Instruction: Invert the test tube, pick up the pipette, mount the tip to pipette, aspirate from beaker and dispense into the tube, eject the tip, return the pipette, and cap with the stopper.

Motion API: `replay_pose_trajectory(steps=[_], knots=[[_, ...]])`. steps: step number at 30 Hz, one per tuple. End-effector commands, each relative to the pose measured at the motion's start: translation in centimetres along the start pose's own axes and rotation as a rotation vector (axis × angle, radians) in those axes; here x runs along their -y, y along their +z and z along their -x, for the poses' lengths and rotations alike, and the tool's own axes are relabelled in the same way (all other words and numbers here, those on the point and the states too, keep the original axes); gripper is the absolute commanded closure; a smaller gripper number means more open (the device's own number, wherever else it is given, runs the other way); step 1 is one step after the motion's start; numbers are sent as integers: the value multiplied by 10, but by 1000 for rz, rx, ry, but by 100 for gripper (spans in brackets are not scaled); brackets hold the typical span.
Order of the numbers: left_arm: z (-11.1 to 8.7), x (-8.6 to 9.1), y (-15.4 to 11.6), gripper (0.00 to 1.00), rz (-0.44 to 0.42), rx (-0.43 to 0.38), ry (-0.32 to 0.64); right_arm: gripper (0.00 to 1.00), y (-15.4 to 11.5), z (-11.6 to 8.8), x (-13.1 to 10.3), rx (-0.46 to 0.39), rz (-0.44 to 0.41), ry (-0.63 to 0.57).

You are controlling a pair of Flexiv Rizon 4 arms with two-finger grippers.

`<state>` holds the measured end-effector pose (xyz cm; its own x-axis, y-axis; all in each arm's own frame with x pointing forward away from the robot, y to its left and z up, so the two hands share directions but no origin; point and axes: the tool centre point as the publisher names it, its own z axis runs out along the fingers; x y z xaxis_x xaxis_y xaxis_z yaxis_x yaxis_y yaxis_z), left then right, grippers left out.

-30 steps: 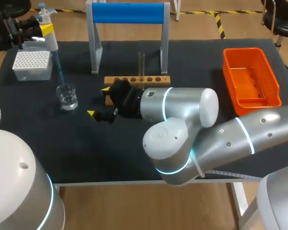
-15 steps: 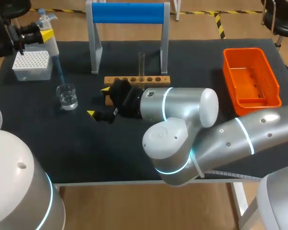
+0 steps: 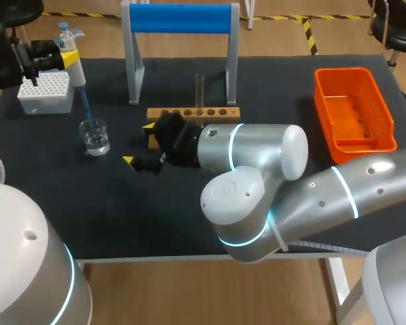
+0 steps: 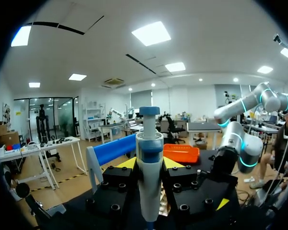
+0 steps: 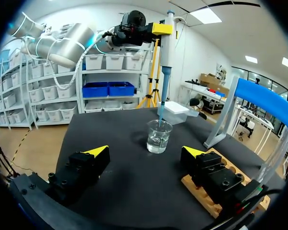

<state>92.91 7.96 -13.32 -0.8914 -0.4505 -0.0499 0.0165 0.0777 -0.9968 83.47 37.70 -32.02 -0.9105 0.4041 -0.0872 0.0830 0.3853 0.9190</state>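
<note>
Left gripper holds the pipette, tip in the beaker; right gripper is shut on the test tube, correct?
No: the right wrist view shows the right gripper open and empty; the test tube stands in the wooden rack. The rest holds.

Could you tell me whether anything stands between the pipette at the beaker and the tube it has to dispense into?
Yes: the open right gripper sits low over the table between the beaker and the rack holding the tube. The pipette, once lifted, could probably pass above it.
</note>
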Motion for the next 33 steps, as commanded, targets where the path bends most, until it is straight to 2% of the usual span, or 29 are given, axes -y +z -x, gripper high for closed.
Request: replay_pose_trajectory(steps=[1, 22, 33], knots=[[3, -6, 1, 100, 4, -8, 0, 0, 0, -1, -1, 2, -5, 0], [7, -35, 5, 100, 25, -4, -21, 0, 0, -1, -1, 2, -5, 0], [8, -38, 9, 100, 33, -1, -15, 0, 0, -1, -1, 2, -5, 0]])
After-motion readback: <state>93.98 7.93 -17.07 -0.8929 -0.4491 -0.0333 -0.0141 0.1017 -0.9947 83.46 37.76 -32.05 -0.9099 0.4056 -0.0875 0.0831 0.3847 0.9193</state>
